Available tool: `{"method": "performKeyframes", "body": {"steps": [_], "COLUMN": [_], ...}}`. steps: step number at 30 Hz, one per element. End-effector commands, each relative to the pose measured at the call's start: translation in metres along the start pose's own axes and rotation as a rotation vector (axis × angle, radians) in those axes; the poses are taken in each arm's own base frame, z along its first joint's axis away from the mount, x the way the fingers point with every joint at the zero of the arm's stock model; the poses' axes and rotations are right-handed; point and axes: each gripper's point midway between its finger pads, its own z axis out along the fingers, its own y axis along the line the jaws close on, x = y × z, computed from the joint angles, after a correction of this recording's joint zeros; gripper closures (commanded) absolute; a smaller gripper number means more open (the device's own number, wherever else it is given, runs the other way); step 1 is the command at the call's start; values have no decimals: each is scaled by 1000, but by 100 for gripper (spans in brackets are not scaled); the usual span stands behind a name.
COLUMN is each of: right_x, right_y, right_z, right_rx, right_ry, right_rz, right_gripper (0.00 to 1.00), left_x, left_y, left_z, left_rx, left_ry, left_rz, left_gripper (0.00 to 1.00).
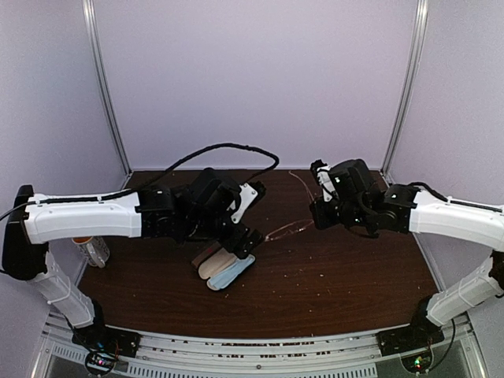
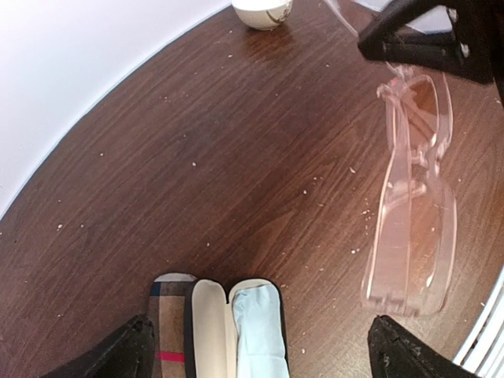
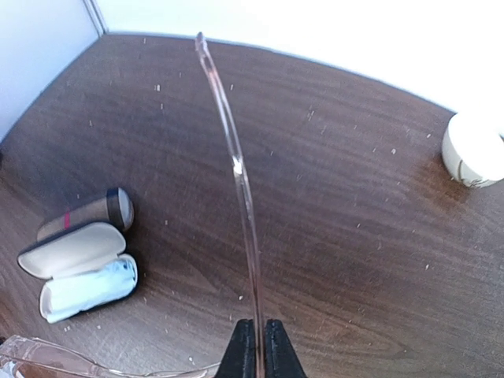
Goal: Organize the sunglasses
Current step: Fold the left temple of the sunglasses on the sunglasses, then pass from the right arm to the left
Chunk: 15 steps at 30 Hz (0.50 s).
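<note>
While the right end effector [image 3: 257, 332] is clamped shut on one temple of the glasses [image 2: 411, 193], the pair hangs in the air above the tabletop [image 2: 197, 157], lenses down and the other temple sticking out behind. It is just to the right of the cases and touches neither. The left end effector [image 2: 261, 340] hovers over the cases with its fingers spread wide and nothing between them. I judge the step in hand to be carrying the glasses to a case, not yet stowing them. The next move probably calls for folding the loose temple, perhaps with the left arm's help. The frame would then be lowered flat into the open case [image 2: 209, 323] without snagging its rim. That case lies hinged apart, black outside and cream inside, with a pale blue cloth [image 2: 256, 331] filling one half and the other half bare. Touching it on the far side is a brown case [image 2: 168, 335] with a red mark, closed, so its contents cannot be seen. Only one pair of glasses shows in these views.
</note>
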Motion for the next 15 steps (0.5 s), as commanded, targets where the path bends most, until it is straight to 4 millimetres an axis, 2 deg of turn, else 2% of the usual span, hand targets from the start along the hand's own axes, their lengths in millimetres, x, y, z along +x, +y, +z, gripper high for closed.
{"method": "performKeyframes", "body": {"steps": [1,7,15], "right_x": [-26,-40,-51], "right_y": [-11,-13,1], "right_z": [-20,-36,-43], "right_rx": [34,9,-86], "right_ry": [-135,-219,-257], "right_rz": [64,139,208], "right_gripper": [100,100,100], "left_x": [-15,-21,-33], "left_y": [-1,-9,-13], "left_z": [-12,-32,-52], "left_rx": [87,237,362], "left_ry": [-125,-251,-405], "left_rz": [-83,-131,-201], "left_gripper": [2,2,2]}}
